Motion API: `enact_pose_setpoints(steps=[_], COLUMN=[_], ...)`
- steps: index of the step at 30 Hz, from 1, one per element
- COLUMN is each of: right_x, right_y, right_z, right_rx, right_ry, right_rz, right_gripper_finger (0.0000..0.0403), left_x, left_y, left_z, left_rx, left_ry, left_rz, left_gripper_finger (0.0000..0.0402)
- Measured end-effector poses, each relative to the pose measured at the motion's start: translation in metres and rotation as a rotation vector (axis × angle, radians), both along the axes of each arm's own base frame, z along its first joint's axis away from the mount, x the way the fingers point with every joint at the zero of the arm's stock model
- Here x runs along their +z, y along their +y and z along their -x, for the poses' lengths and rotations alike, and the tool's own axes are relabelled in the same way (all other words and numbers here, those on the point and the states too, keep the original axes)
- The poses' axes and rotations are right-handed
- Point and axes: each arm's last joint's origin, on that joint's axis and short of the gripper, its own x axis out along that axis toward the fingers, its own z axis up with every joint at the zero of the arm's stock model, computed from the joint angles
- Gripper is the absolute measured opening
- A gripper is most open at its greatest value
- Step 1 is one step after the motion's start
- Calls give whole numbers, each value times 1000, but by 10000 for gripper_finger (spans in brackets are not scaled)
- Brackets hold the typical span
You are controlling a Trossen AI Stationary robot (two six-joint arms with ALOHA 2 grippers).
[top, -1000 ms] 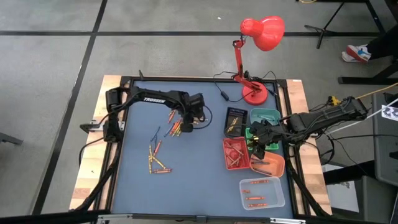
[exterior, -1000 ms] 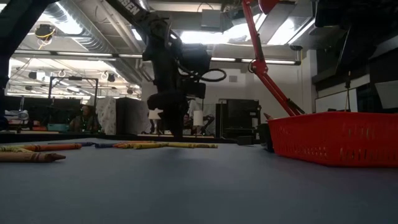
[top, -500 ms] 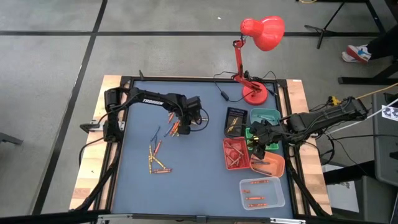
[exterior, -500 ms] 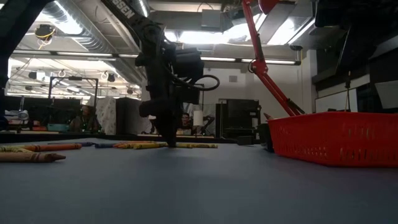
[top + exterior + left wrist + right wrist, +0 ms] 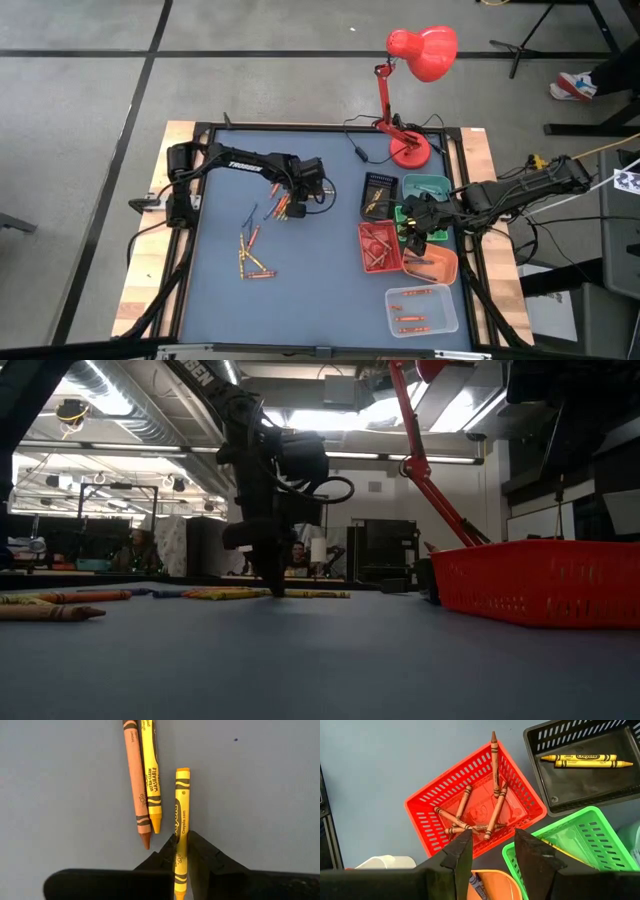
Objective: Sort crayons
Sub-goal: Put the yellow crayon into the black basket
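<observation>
The left gripper stands on the mat with its two dark fingers pinched narrow around a yellow crayon, which runs straight out between them, its long axis in line with the gripper's reach and its paper-wrapped barrel lying flat on the blue mat. Just beside it lie a second yellow crayon and a brown crayon, roughly parallel and touching each other but apart from the gripped one, so a lift looks likely to leave them behind. In the high view this gripper sits at the upper cluster of loose crayons, with a further scatter nearer the front edge. The black tray, which already holds yellow crayons, lies to the right of the gripper, well apart across bare mat, and the left arm is the nearer one to the loose sticks. The right gripper hovers with fingers partly open and empty over the latticed plastic trays: the red tray of brownish crayons, the green tray and the orange tray.
</observation>
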Motion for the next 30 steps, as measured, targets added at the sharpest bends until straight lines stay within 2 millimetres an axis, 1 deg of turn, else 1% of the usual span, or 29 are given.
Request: enact_pose_setpoints(steps=[8,12,16,23,30], right_x=[0,0,0,0,0], right_y=[0,0,0,0,0], right_z=[0,0,0,0,0], right_rx=[0,0,1,1,1], right_ry=[0,0,0,0,0], right_rz=[0,0,0,0,0], right_gripper_finger=[145,145,145,145,145], left_x=[0,6,14,35,51], left_y=[-1,-1,-3,-11,-24], left_z=[-1,-4,-16,-36,-57], left_rx=[-4,-6,-27,-73,-102], left_ry=[-6,-8,-65,-189,-399], left_rz=[3,7,27,36,0], left_gripper_finger=[12,12,11,11,11])
